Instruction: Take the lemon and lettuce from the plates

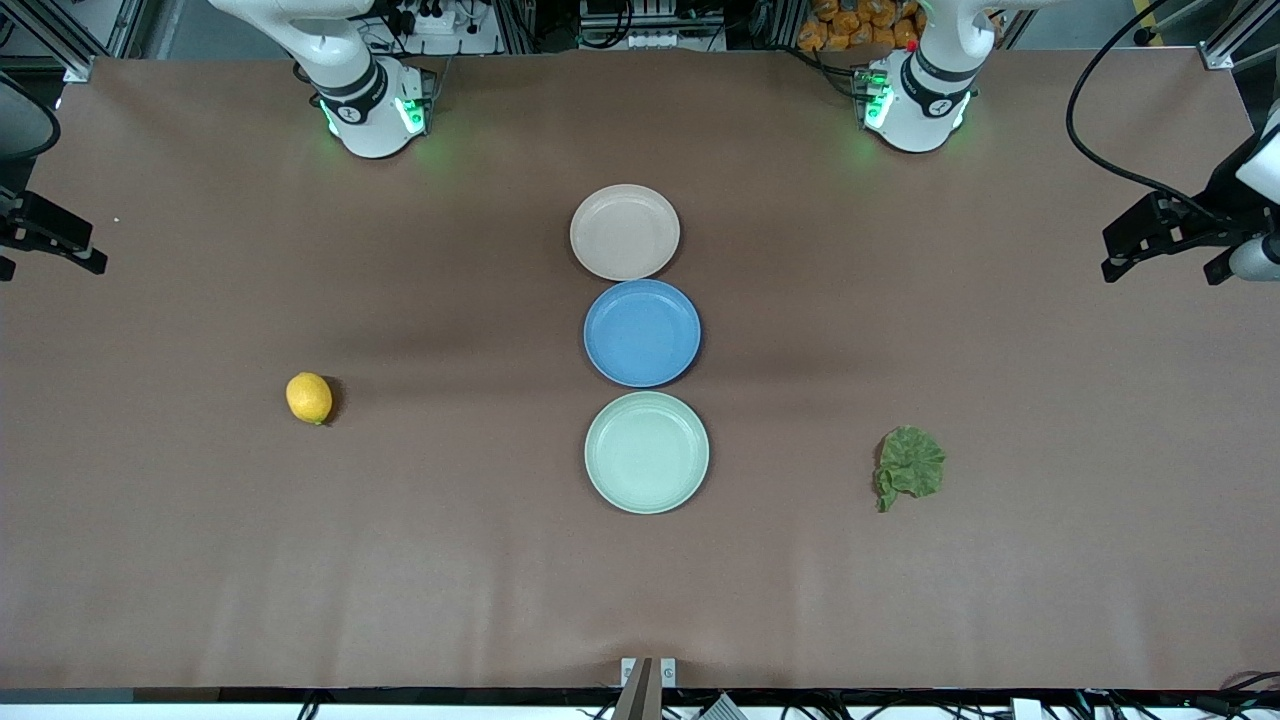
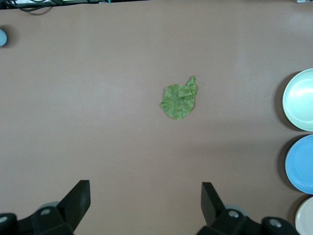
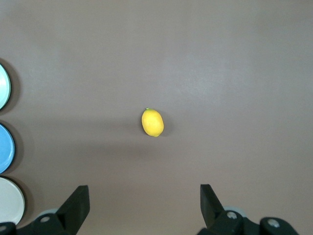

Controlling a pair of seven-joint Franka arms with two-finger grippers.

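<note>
Yellow lemon (image 3: 152,122) and lettuce (image 2: 179,99) lie on bare table, off the plates (image 1: 646,452); I hold left gripper (image 2: 145,205) and right gripper (image 3: 144,205) wide, seemingly high above each for descent.

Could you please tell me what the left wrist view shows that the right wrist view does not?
Only the left wrist view shows the lettuce on the bare table, framed by the open left gripper. Only the right wrist view shows the lemon, framed by the open right gripper. Both catch the edges of the mint green plate, the blue plate and the beige-pink plate, all empty.
</note>
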